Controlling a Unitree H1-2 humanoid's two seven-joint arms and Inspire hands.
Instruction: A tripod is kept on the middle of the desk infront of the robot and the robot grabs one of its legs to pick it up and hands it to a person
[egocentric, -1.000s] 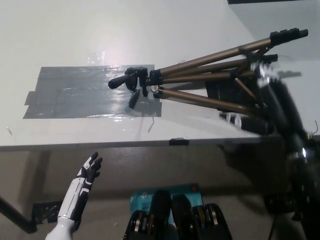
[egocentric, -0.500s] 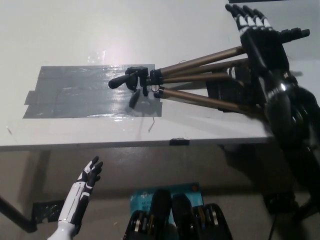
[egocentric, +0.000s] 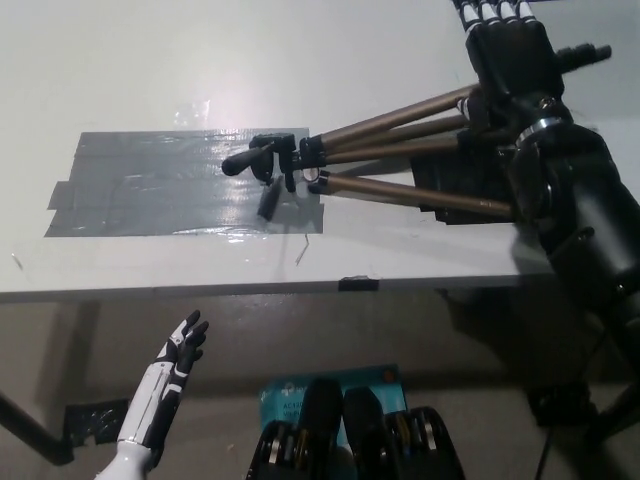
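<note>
Now R robot hand (egocentric: 510, 55) flat over tripod (egocentric: 400, 148) legs, L robot hand (egocentric: 178, 352) low

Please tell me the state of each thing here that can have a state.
tripod: lying on the desk, legs partly spread
right hand: open, above the tripod's legs, grasping nothing
left hand: open, idle below the desk edge
gray tape: stuck flat under the tripod's head

Grey tape and floor clutter sitting around the work area

A wide grey tape patch (egocentric: 170, 185) is lying flat, up beyond the white left hand (egocentric: 180, 345) and well apart from the black right hand (egocentric: 510, 50); a teal box (egocentric: 290, 390) is sitting on the floor to the left hand's right, and a black perforated plate (egocentric: 95, 420) is lying to its left.
</note>
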